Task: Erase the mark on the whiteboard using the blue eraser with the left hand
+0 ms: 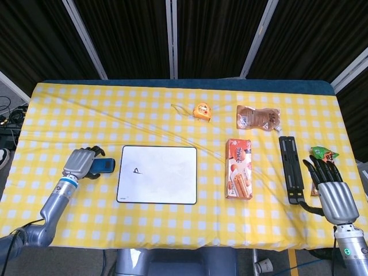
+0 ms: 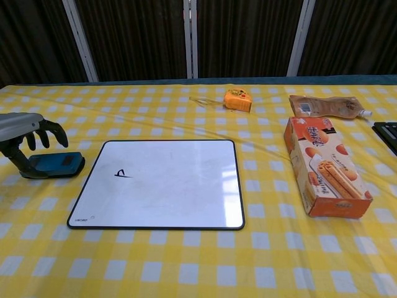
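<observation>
My left hand [image 1: 82,161] is down at the blue eraser [image 2: 52,165], fingers closing around it (thumb down by its near end); it lies just left of the whiteboard [image 1: 158,174].

The silver left hand [image 1: 81,161] closes around the flat blue eraser [image 1: 102,166], beside the black-rimmed whiteboard [image 1: 158,174] bearing a small black mark [image 1: 137,169].

Under my left fingers [image 2: 44,133] only the blue eraser [image 2: 54,165] sits; between it and the whiteboard [image 2: 173,180] a narrow strip of bare bench [image 2: 186,267] stays open, and nothing stands over the board.
</observation>
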Available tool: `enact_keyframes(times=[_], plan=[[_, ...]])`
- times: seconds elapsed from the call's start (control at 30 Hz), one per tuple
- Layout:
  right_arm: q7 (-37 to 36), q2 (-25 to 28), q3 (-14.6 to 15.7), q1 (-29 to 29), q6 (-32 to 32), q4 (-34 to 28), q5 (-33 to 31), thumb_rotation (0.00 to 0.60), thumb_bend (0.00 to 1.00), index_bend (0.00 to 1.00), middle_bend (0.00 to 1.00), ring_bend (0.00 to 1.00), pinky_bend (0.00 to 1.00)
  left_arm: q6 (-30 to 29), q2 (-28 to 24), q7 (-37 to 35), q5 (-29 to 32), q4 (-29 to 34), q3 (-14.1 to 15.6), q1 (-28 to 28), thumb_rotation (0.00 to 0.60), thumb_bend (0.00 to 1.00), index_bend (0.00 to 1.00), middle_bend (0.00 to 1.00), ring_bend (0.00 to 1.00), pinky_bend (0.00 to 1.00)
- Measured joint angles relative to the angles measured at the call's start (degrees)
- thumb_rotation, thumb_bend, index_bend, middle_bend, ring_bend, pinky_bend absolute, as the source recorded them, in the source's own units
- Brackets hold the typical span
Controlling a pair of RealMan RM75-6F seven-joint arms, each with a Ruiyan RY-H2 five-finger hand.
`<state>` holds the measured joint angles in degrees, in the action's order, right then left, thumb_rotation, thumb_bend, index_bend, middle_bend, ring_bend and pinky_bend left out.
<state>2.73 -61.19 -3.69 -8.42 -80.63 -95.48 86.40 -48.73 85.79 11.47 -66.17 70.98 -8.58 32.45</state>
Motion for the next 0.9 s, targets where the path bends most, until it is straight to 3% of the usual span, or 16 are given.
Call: enact_keyframes(times=[0.27, 0.53, 0.9], plan=[[-0.19, -0.08, -0.04, -0.1, 0.14, 0.34, -0.17, 0.6, 0.0, 0.0, 0.0, 0.0, 0.0, -0.61, 1.57, 1.21, 1.72, -1.62, 0.01, 0.54, 0.6, 0.2, 0.36, 0.26, 0.33, 0.38], [0.08, -0.29, 0.04, -0.19, 0.39, 0.49, -0.34, 0.6, 0.0, 0.0, 0.0, 0.0, 0.0, -0.36, 1.67, 2.98, 3.99, -1.59, 0.04, 0.92, 0.6, 0.22, 0.49, 0.37, 0.44, 0.5], [-0.15, -0.24, -0.03, -0.22, 0.49, 0.53, -0.68, 0.6, 0.0, 0.0, 0.0, 0.0, 0.0, -1.48, -1.57, 2.62, 4.51, 4.79, -0.71, 1.19, 0.6, 0.22, 0.53, 0.39, 0.47, 0.52]])
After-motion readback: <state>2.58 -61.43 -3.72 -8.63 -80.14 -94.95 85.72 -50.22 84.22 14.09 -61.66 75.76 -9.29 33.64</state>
